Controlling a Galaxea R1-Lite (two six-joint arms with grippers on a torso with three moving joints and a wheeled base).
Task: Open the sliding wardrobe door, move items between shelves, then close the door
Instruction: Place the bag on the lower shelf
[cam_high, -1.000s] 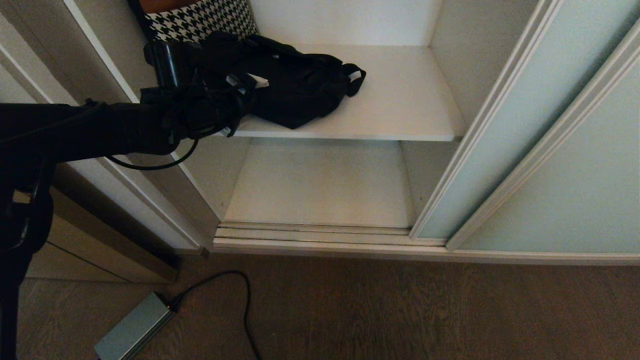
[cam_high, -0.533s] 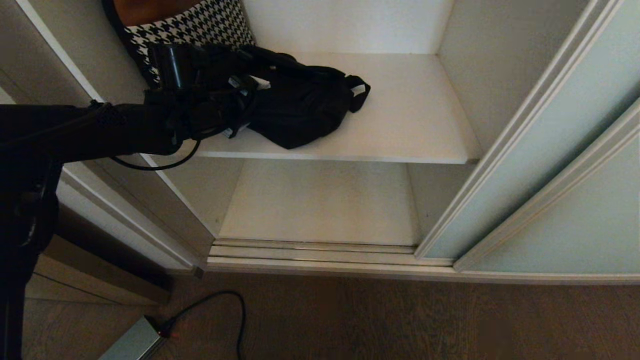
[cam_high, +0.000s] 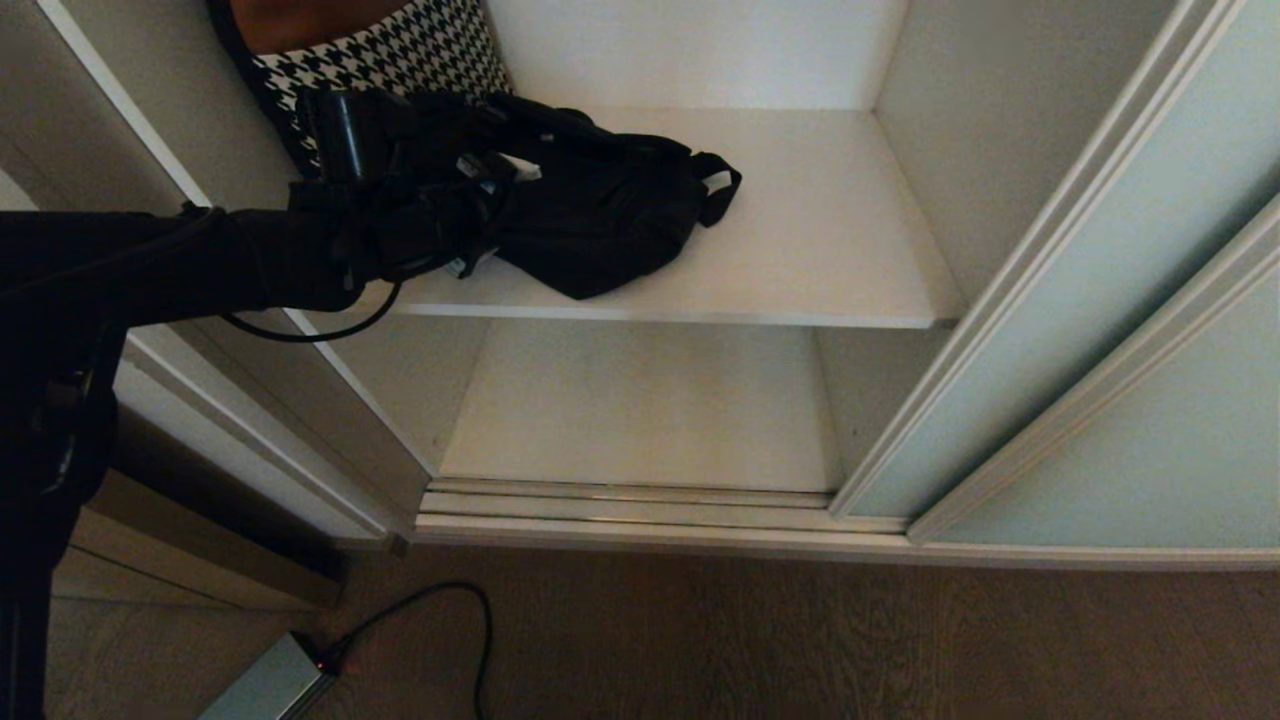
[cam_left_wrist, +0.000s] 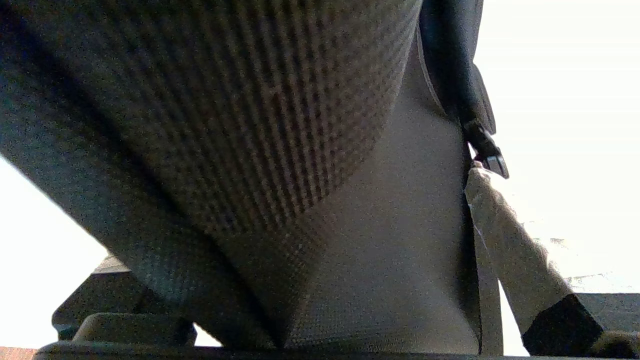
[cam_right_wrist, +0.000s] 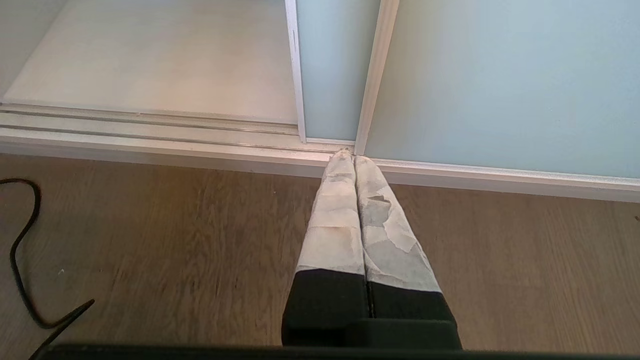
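The sliding wardrobe door (cam_high: 1080, 330) stands pushed aside to the right, leaving the shelves exposed. On the upper shelf (cam_high: 820, 230) lies a black fabric bag (cam_high: 610, 220), with a houndstooth bag (cam_high: 400, 55) behind it at the far left. The lower shelf (cam_high: 640, 400) holds nothing. My left gripper (cam_high: 497, 190) reaches in from the left and stands open against the black bag's left end. In the left wrist view the bag (cam_left_wrist: 280, 150) fills the space between the jaws; one taped finger (cam_left_wrist: 510, 240) shows and the other is hidden. My right gripper (cam_right_wrist: 350, 156) is shut, hanging over the floor by the door's bottom corner.
The grooved floor track (cam_high: 620, 505) runs along the wardrobe's front. A grey power brick (cam_high: 265, 685) and its black cable (cam_high: 480, 620) lie on the wooden floor at lower left. The wardrobe's left side panel (cam_high: 200, 130) stands close beside my left arm.
The whole head view shifted about a second ago, so the shelves sit lower in the picture. The left gripper stays open at the black bag and the bag has not moved.
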